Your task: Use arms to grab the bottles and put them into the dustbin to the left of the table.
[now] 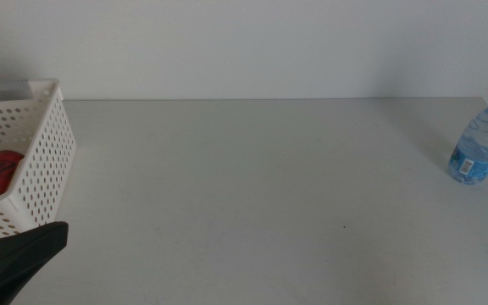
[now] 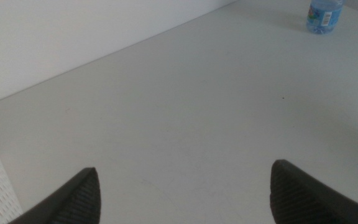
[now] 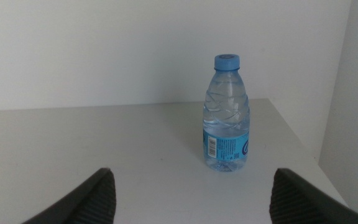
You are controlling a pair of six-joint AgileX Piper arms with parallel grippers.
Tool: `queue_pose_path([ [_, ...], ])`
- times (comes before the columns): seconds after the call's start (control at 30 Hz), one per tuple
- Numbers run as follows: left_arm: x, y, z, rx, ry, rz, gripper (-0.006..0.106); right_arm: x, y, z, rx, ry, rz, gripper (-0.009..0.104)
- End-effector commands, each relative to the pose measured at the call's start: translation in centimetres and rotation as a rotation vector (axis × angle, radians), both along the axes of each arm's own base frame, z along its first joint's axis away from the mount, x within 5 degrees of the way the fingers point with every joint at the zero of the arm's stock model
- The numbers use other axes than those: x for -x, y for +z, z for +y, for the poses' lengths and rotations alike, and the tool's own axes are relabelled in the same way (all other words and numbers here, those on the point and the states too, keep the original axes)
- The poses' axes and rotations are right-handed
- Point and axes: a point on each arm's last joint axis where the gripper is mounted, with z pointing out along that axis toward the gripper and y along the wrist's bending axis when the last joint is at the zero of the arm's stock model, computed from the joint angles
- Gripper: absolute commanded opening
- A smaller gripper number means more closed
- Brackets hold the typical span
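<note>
1 water bottle point(image 3: 227, 114) left upright at the table's point(image 1: 252, 186) far right.
Right gripper point(image 3: 191, 196) faces it, jaws wide for grabbing; left gripper point(image 2: 182, 196), also wide and empty, waits beside the dustbin point(image 1: 45, 152).

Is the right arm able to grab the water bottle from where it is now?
Probably yes. The water bottle stands upright on the table, straight ahead of the right gripper, whose jaws are open wide with nothing between them and it.

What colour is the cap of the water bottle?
Blue; the water bottle's cap shows best in the right wrist view.
</note>
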Motion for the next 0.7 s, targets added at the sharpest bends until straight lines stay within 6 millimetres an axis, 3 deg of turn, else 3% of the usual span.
queue_pose_path([
  [0.0,-0.2,1.3,-0.2,0.057,-0.005,-0.074,0.094,-0.9,0.9,0.0,0.055,0.009,-0.063,0.063],
  [0.67,-0.2,1.3,-0.2,0.057,-0.005,-0.074,0.094,-5.7,-1.3,0.0,0.043,0.035,0.057,0.063],
])
